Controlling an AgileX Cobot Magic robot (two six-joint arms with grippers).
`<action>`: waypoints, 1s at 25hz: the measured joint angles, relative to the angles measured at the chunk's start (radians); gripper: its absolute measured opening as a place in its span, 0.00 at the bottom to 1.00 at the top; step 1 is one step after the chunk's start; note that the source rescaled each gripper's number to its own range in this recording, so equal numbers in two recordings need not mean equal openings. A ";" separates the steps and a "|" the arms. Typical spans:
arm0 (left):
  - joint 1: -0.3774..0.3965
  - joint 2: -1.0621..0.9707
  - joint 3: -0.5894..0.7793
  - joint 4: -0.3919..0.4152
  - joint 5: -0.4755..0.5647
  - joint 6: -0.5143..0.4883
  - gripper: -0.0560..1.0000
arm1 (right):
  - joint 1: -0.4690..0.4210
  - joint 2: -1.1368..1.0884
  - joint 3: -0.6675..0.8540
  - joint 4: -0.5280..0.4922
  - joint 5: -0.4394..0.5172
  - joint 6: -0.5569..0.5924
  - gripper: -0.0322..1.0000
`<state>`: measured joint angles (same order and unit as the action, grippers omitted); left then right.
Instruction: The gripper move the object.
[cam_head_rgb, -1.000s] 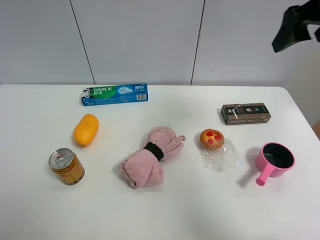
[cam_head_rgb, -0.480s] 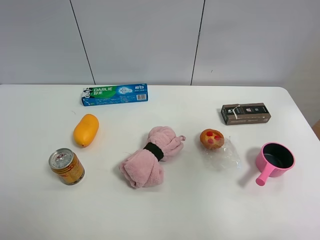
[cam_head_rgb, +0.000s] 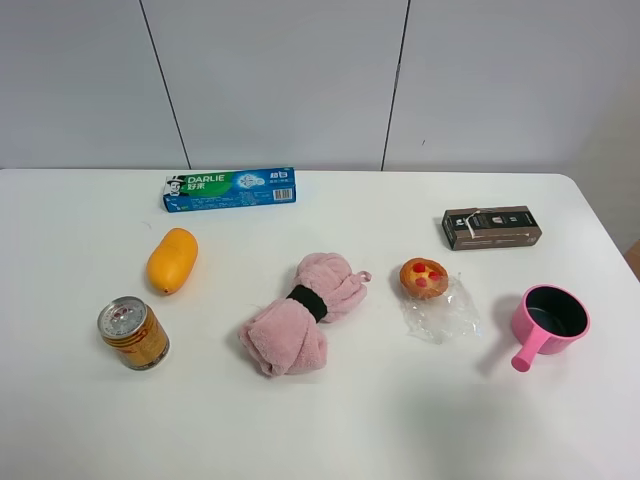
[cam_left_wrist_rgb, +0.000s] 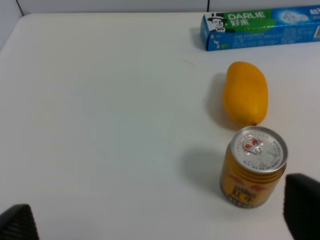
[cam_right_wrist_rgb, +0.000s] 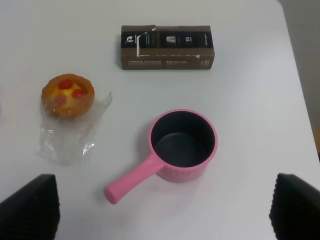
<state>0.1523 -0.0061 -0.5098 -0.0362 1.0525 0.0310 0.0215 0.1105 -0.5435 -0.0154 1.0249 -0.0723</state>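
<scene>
- White table (cam_head_rgb: 400, 420) before a grey panelled wall.
- Can (cam_head_rgb: 133, 333): upright near the table's left edge, front-left area; untouched.
- Mango (cam_head_rgb: 172, 260): just behind the can, apart.
- Toothpaste box (cam_head_rgb: 230, 188): near the back edge.
- Left gripper (cam_left_wrist_rgb: 160, 220): fingers spread wide, above the table, holding nothing; can near one fingertip.
- Right gripper (cam_right_wrist_rgb: 165, 205): fingers spread wide, above the pink pot (cam_right_wrist_rgb: 177, 150).

drink can (cam_left_wrist_rgb: 253, 167) stands upright beside the mango (cam_left_wrist_rgb: 245, 92) (toothpaste box (cam_left_wrist_rgb: 260, 27) beyond), end effector (cam_left_wrist_rgb: 160, 222) spread wide.
</scene>
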 joint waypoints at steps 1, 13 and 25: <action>0.000 0.000 0.000 0.000 0.000 0.000 1.00 | 0.000 -0.049 0.016 -0.004 0.007 -0.004 0.56; 0.000 0.000 0.000 0.000 0.000 0.000 1.00 | 0.000 -0.113 0.048 -0.016 0.044 0.055 0.56; 0.000 0.000 0.000 0.000 0.000 0.000 1.00 | 0.000 -0.113 0.049 -0.015 0.036 0.057 0.56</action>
<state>0.1523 -0.0061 -0.5098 -0.0362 1.0525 0.0310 0.0215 -0.0020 -0.4943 -0.0304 1.0611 -0.0148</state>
